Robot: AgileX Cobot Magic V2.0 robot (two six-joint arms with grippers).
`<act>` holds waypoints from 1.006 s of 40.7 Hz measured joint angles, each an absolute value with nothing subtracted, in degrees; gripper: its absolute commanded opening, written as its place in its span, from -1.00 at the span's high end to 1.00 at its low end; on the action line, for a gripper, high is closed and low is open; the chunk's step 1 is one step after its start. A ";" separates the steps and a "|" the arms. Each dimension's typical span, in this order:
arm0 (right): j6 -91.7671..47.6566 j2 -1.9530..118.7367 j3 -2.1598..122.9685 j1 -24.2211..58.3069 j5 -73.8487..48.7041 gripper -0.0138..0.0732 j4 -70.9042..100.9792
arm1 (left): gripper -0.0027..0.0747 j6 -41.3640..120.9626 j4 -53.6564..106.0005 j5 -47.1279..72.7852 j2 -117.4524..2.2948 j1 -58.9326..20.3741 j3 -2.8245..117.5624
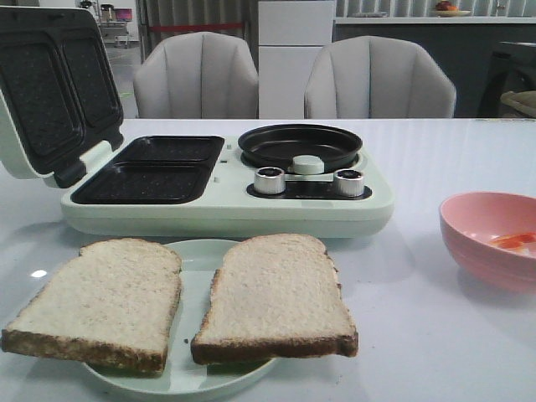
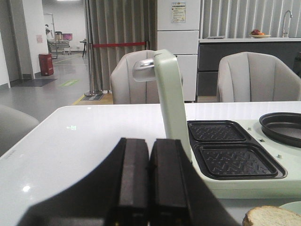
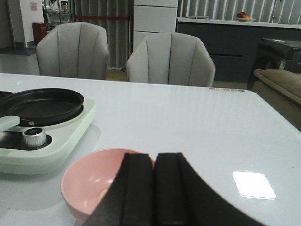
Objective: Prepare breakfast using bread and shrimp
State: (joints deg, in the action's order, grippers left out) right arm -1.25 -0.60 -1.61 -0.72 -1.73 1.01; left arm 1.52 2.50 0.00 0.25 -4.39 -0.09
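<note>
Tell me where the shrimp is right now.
In the front view the shrimp lies inside the pink bowl at the picture's right edge, to the right of the pale-green breakfast maker and apart from the bread.

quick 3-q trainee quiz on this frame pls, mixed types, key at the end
1. True or false: the two slices of bread lie side by side on the pale plate.
2. The shrimp is in: A) the round black pan B) the pink bowl C) a grill tray.
3. Fill in: the sandwich maker lid is ____.

Key: 1 true. 2 B. 3 open. Note for trainees: left gripper and right gripper are both shut and hold nothing.
</note>
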 measured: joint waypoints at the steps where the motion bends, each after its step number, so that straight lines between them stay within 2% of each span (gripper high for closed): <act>1: -1.25 -0.60 -1.61 -0.72 -1.73 0.60 1.01 | 0.67 1.52 2.50 0.00 0.25 -4.39 -0.09; 35: -1.25 -0.60 -1.61 -0.72 -1.73 0.60 1.01 | 0.67 1.52 2.50 0.00 0.25 -4.39 -0.09; 41: -1.25 -0.60 -1.01 -0.72 -2.37 0.60 2.15 | 0.67 1.52 2.50 -3.48 0.25 -4.39 -0.09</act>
